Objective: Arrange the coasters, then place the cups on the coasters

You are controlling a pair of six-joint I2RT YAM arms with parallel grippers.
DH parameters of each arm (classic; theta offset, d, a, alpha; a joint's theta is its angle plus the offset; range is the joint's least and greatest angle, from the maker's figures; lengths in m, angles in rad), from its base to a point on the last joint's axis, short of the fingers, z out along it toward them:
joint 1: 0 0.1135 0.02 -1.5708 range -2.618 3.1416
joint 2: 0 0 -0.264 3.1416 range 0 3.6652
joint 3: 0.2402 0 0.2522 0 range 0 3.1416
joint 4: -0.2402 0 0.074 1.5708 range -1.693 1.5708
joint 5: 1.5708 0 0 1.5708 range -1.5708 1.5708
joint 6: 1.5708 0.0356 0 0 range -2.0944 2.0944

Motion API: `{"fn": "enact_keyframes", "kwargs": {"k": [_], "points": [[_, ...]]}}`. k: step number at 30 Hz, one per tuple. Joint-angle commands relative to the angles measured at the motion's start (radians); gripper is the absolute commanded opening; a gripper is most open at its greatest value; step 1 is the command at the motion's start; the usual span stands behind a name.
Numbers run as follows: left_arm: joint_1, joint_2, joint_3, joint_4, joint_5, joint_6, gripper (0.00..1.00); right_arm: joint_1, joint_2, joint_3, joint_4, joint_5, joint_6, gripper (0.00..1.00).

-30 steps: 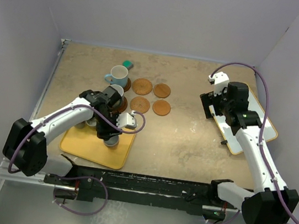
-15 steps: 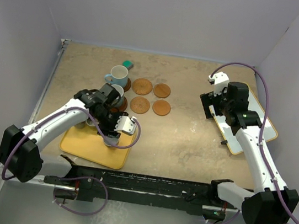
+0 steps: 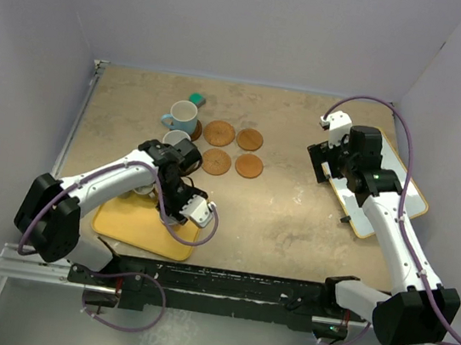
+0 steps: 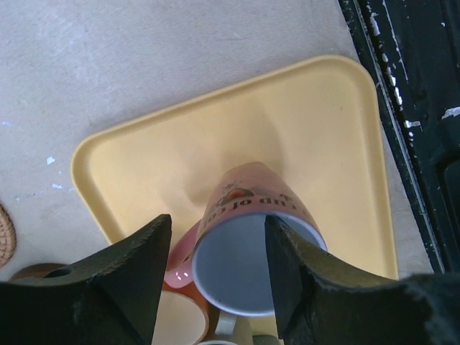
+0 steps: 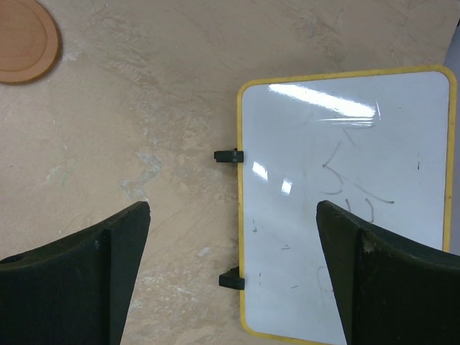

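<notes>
Mug point(image 4: 251, 205) is waiting on the tray point(image 4: 144, 165) as the half-open, empty left gripper point(image 4: 218, 224) is straddling its rim, likely needing a square squeeze.

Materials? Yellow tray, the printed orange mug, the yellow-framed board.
Yellow tray: likely moulded plastic, satin finish, rounded raised rim. Printed mug: probably glazed ceramic, glossy orange wall, smooth pale inside. Board: glossy whiteboard-type surface, sharp glare, faint marker traces; its yellow rim looks plastic.
</notes>
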Motion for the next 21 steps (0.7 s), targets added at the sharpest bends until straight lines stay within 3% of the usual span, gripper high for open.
{"fn": "enact_keyframes", "kwargs": {"k": [1,6,14,21], "points": [[-0.039,0.030,0.036,-0.026,0.004,0.060,0.50,-0.003,-0.002,0.009,0.019,0.005,-0.011,1.00],[-0.059,0.062,0.043,-0.056,-0.039,0.058,0.39,-0.002,0.000,0.010,0.018,0.005,-0.013,1.00],[-0.060,0.064,0.056,-0.079,-0.049,0.009,0.12,-0.002,0.004,0.009,0.018,0.005,-0.013,1.00],[-0.061,0.018,0.066,-0.051,-0.028,-0.099,0.03,-0.003,0.008,0.011,0.016,0.004,-0.013,1.00]]}}
